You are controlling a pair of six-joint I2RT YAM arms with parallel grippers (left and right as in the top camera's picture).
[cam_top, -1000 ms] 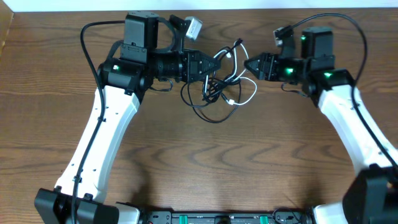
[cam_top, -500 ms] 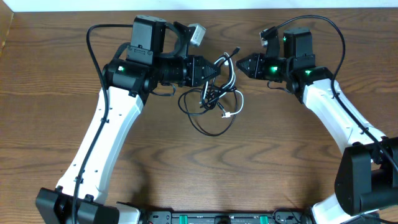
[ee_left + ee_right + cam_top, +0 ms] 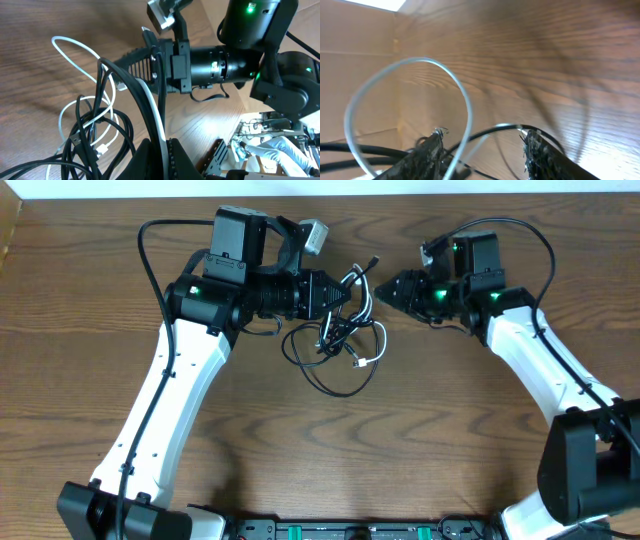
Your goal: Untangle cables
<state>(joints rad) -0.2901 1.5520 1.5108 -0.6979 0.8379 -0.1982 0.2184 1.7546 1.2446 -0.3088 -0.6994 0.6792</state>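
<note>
The black cable (image 3: 330,380) and the white cable (image 3: 372,345) lie tangled on the table centre, partly lifted. My left gripper (image 3: 352,293) is shut on strands of both cables; in the left wrist view the black cable (image 3: 112,95) and white cable (image 3: 75,47) run up through its shut jaws (image 3: 161,150). My right gripper (image 3: 385,287) is open, just right of the tangle. In the right wrist view its spread fingers (image 3: 482,145) have a black strand (image 3: 495,131) and a white loop (image 3: 465,95) between them.
The wooden table (image 3: 420,440) stretches below the tangle. A small grey-white block (image 3: 313,235) is on the left arm near the table's far edge. Thick black robot wires (image 3: 150,235) arc over both arms.
The right gripper first moved left and down, then closed in on the tangle. The tangle drew in tighter and shifted left under the left gripper, which stays shut.
</note>
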